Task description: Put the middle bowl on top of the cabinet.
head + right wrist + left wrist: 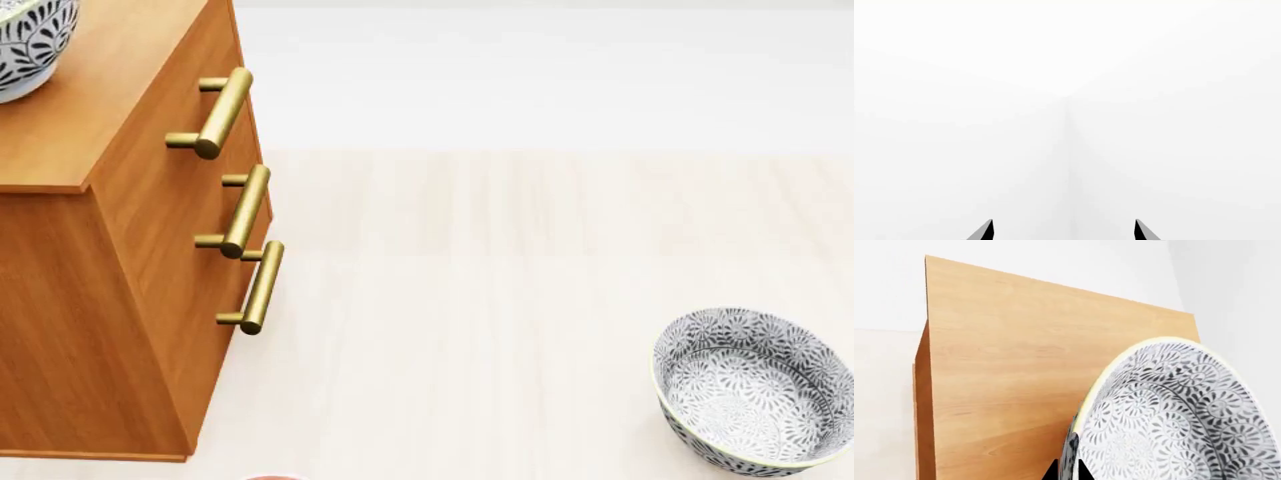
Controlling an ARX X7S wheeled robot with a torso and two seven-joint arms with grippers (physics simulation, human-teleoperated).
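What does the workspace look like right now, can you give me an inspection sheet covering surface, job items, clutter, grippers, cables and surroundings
Surface: pale wood-look floor, bare between the cabinet and a bowl.
Job's things: the cabinet stands at the head view's left, three brass handles on its front; the middle bowl is over the cabinet top, in the left gripper, whose fingers pinch its rim; whether it rests on the top cannot be told.
Clutter: a second patterned bowl upright on the floor at the right; a sliver of something red at the bottom edge.
Grippers: left shut on the bowl; right gripper open, empty, facing a white wall corner.
Cables: nothing seen.
Surroundings: plain white walls.
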